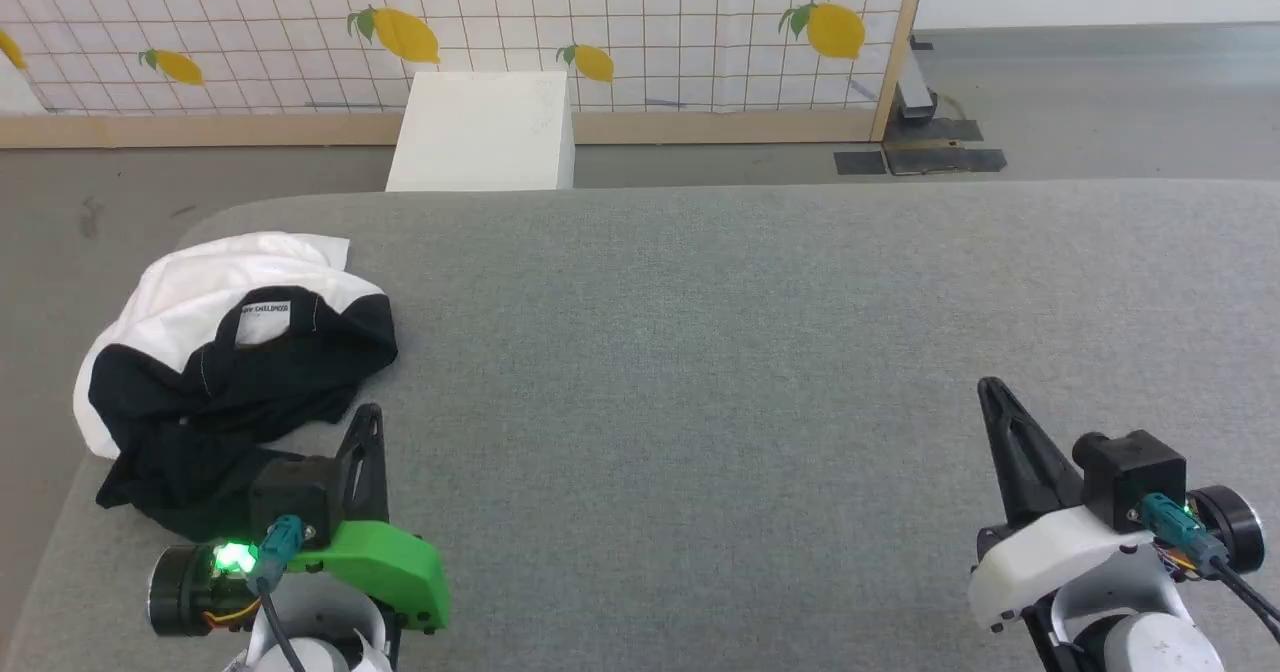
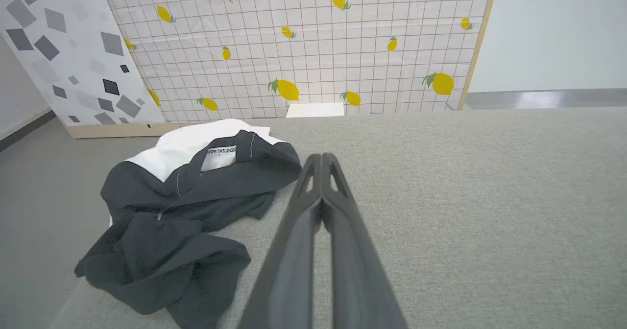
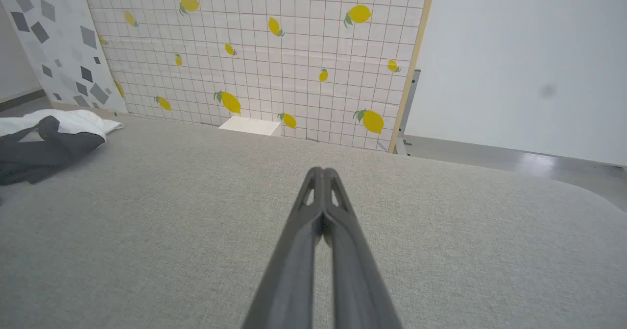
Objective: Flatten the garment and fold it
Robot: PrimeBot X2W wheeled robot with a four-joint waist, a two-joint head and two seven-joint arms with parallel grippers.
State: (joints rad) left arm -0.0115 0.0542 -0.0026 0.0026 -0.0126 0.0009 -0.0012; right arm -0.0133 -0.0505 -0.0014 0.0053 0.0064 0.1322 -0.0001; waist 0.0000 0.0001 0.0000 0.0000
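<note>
The garment [image 1: 230, 362] lies crumpled in a heap at the left end of the grey padded table [image 1: 760, 352], white body at the back, black sleeves and collar in front, its small white neck label facing up. My left gripper [image 1: 368, 414] is shut and empty, hovering just right of the heap's near edge. In the left wrist view the garment [image 2: 186, 206] sits left of the closed fingertips [image 2: 322, 156]. My right gripper [image 1: 990, 386] is shut and empty at the near right, far from the cloth. From the right wrist, the garment [image 3: 44, 143] shows at the far left, beyond my gripper [image 3: 322, 170].
A white box [image 1: 485, 132] stands on the floor behind the table. A lemon-patterned tiled panel [image 1: 450, 22] with a wooden frame closes off the back. Grey floor runs along the table's left edge, close to the heap.
</note>
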